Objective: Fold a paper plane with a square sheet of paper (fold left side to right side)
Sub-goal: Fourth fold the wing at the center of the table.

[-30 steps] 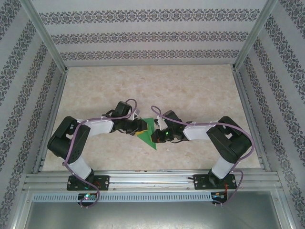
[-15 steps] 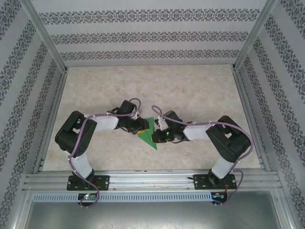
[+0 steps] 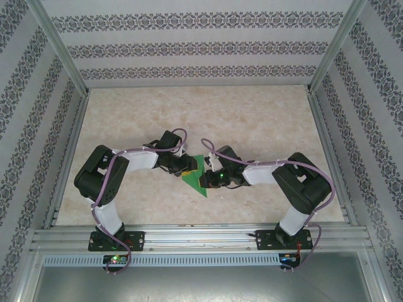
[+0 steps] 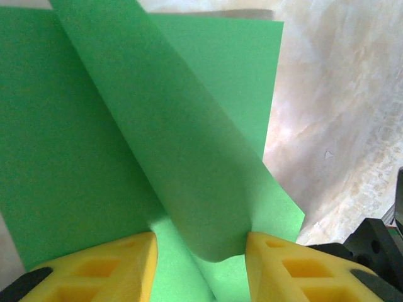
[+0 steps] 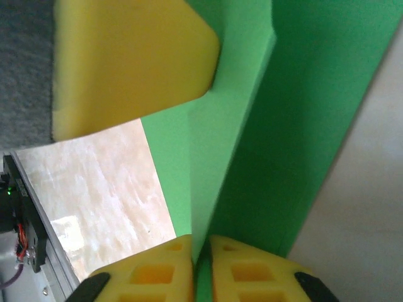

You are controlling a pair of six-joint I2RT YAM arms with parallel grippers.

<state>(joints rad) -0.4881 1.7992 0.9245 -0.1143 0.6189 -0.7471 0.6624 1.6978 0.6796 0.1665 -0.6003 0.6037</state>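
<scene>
- The tabletop (image 3: 252,126) carries the paper near its middle, a little toward the near edge and directly between the two arms' wrists.
- The left arm (image 3: 104,179) has swung its elbow in toward the centre over the last second, and its upper link now stands steeper. Its wrist has crept only slightly along the paper.
- The right arm (image 3: 302,185) has kept its pose throughout.
- The paper (image 3: 196,180) is no longer a flat square. From above it reads as a green pointed wedge, and its outline has barely shifted during that second.
- A flap (image 4: 189,157) of it rises off the lower layer in a soft curve that is not yet pressed flat.
- The left tool (image 4: 201,242) has its fingers apart with the rounded end of that flap between them, touching only the one on the right of its wrist view. They do not squeeze it.
- The right tool (image 5: 200,244) has its fingers almost together on a folded edge of the paper, with only a thin slit between them.
- Since only the left arm has changed pose, the right side looks to be anchoring while the left carries the flap across. The fold seems under way and its crease is still to be set.
</scene>
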